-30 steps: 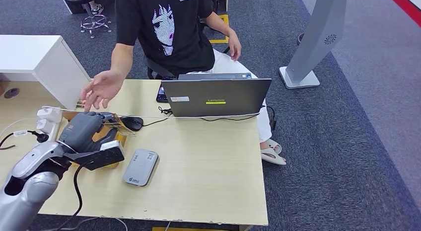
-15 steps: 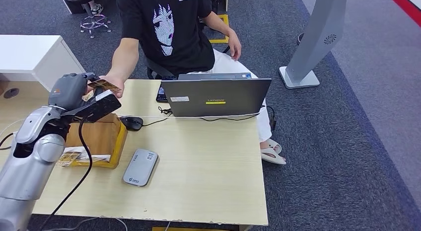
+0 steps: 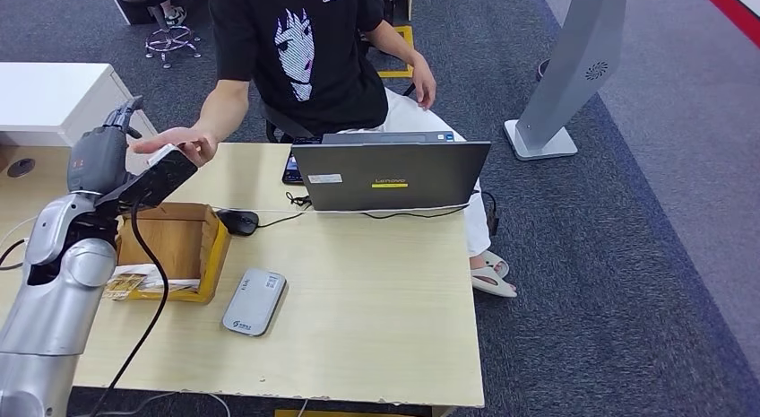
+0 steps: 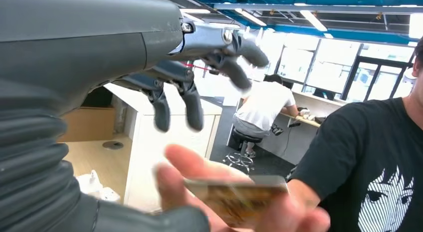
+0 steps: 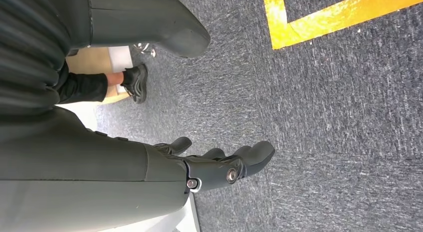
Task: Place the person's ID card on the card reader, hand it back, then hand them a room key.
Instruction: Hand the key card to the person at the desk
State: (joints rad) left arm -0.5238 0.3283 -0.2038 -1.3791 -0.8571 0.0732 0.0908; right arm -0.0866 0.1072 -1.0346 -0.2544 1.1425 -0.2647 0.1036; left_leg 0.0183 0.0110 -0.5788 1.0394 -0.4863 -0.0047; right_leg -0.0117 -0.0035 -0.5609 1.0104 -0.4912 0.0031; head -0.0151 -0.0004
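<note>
Grey carpet (image 3: pixel 574 256) covers the floor around a pale wooden desk (image 3: pixel 376 300), with a tall grey kiosk stand (image 3: pixel 574 67) well off to the right of the raised left hand. Across the desk sits a person (image 3: pixel 305 49) in a black printed T-shirt, one arm stretched toward the robot. An open grey laptop (image 3: pixel 390 175) stands on the desk to the right of the left hand, its back toward the robot. Below the left hand an open cardboard box (image 3: pixel 175 247) rests on the desk, and a small grey card reader (image 3: pixel 254 301) lies flat just beside the box, well below the hand. A black mouse (image 3: pixel 238 222) sits between the box and the laptop.

The left hand (image 3: pixel 99 157) is lifted above the far left corner of the desk, with its fingers (image 4: pixel 192 105) spread apart and nothing between them. The person's hand (image 3: pixel 179 143) is just beside it, and in the left wrist view that hand (image 4: pixel 234 202) holds the card (image 4: pixel 239 194), a gold-toned card pinched flat in the person's fingers right under the robot's open palm; the robot's fingers do not touch it.

The right hand (image 5: pixel 219 167) hangs low over the carpet, fingers loosely extended and holding nothing.
</note>
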